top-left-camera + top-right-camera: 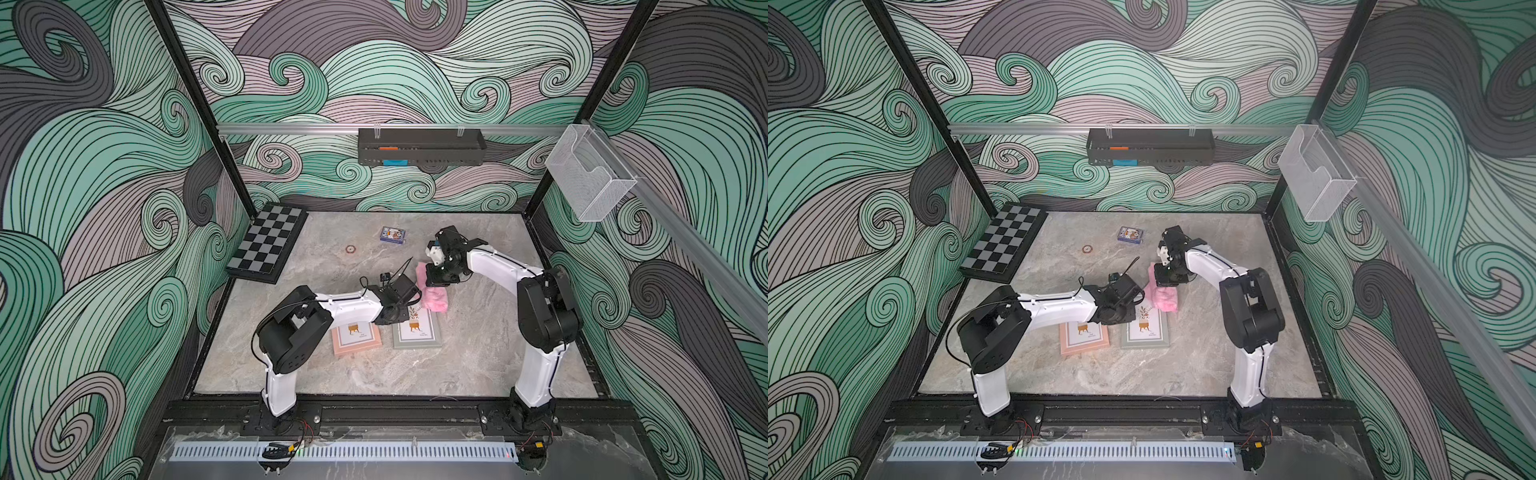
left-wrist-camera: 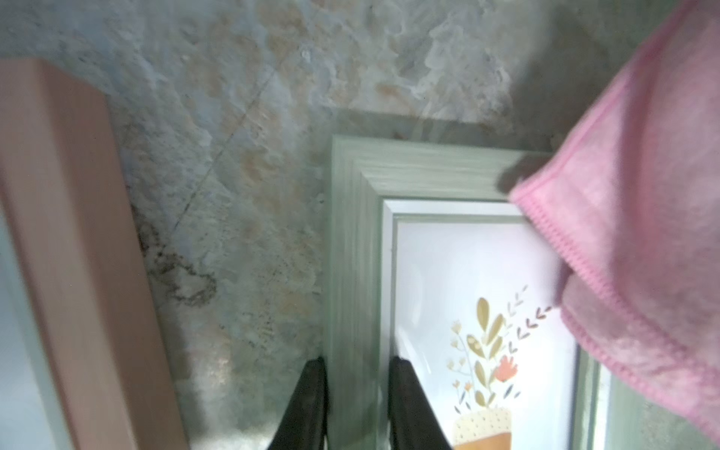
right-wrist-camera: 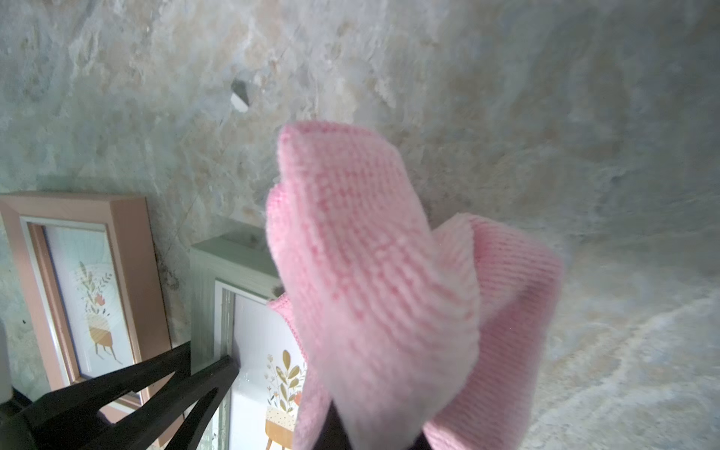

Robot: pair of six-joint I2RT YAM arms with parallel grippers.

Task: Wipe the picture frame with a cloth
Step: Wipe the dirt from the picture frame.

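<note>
A tabletop (image 1: 478, 365) with a mottled grey and beige stone look is seen in both top views, enclosed by walls printed with swirling waves in green, mauve and dark grey and edged by black posts. An aluminium rail is run along the back wall, and a black tray (image 1: 422, 151) holding something orange and something blue is hung from it; a clear holder (image 1: 590, 183) is fixed to the rail on the right side. A chessboard (image 1: 268, 243) is laid in the far left corner, with a small card box (image 1: 393, 235) and a small ring (image 1: 350, 249) lying apart on the far half of the surface. Two frames are laid flat near the middle: a pink picture frame (image 1: 356, 338) and, just beside it, the grey-green picture frame (image 1: 417, 332). The left gripper (image 2: 356, 370) is closed narrowly over the side rail of the grey-green picture frame, one finger on either side. The cloth (image 1: 434, 297) is pinched in the closed right gripper (image 1: 438, 277) and is draped onto the far right corner of that frame, touching its glass and rim.
</note>
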